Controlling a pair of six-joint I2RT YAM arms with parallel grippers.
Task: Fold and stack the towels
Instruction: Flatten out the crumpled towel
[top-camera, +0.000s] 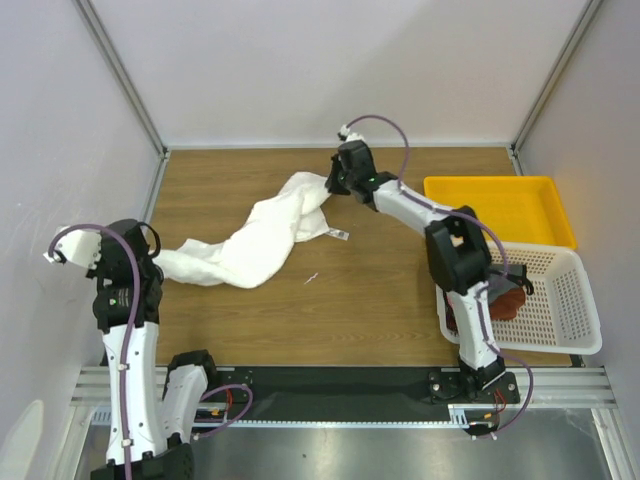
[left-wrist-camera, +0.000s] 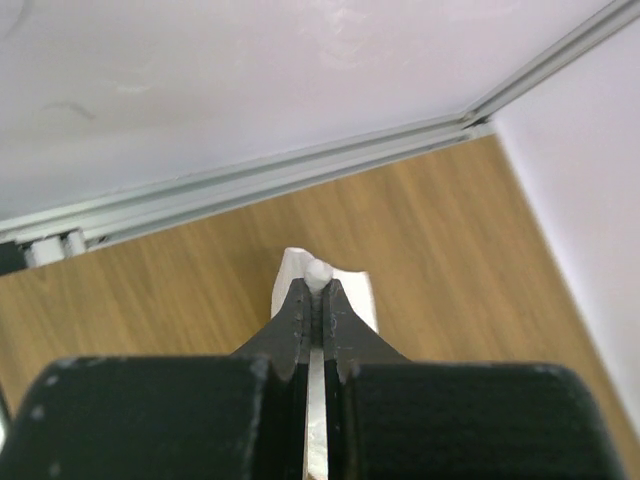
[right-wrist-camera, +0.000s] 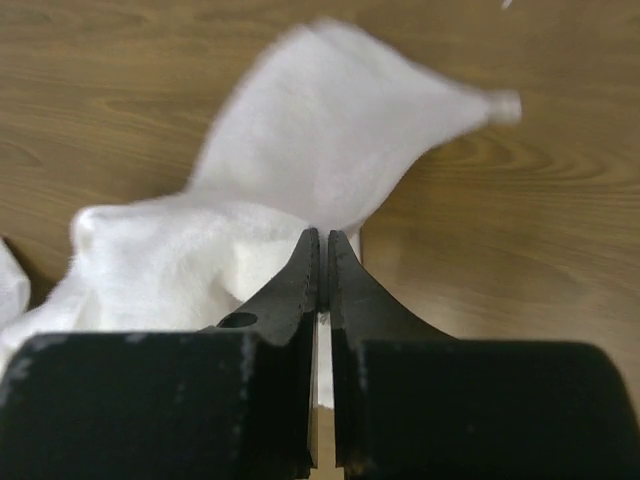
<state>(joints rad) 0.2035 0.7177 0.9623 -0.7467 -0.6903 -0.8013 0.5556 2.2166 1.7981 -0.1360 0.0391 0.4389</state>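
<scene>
The brown towel (top-camera: 511, 300) in the basket (top-camera: 566, 285) is mostly covered by the right arm, so its shape cannot be made out. From above, the tip of the left end effector (left-wrist-camera: 317, 288) is hidden under its own wrist. Only the wrist view shows it, clenched on a small fold of the white towel (top-camera: 255, 240). The right end effector (right-wrist-camera: 322, 240) is closed as well, with its tips at the towel's far end. A pale sliver sits between the jaws, so it seems to pinch the cloth, but how much is hard to see. The cloth beyond it is blurred. The white towel lies as a long crumpled band across the worktop (top-camera: 380, 290), from the left side to the far middle, with its tag (top-camera: 338, 235) on the wood just beside it. The left arm stands upright at the left, wrist bent toward the towel's near end. The right arm stretches far forward and to the left, passing beside the tray (top-camera: 500, 205).
</scene>
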